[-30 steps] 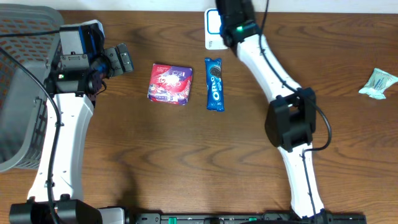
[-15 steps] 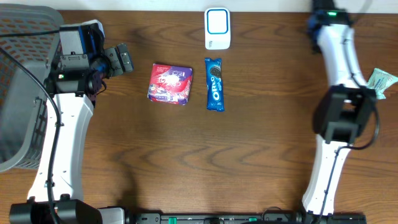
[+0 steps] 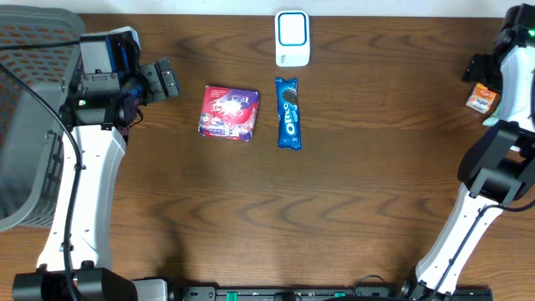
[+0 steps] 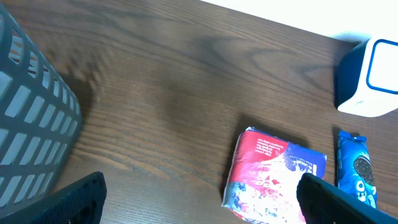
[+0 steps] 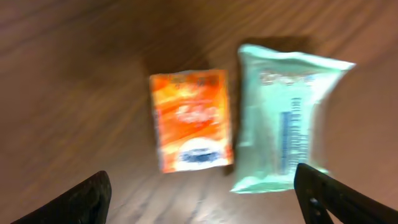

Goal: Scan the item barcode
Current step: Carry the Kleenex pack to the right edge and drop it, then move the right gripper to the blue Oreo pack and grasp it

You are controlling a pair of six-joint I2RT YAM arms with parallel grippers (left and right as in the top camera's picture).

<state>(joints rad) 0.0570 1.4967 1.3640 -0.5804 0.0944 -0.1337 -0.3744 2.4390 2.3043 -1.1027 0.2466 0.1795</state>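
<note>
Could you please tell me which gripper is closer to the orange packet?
Right. The right gripper hovers just above the orange packet, next to the pale green pack; the left gripper is at the opposite end, beside the basket.

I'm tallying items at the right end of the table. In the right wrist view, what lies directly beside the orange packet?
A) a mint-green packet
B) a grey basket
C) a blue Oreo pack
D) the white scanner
A: the right wrist view shows a mint-green packet lying alongside the orange packet, while the overhead view puts the Oreo pack and the scanner far off at mid-table.
</note>
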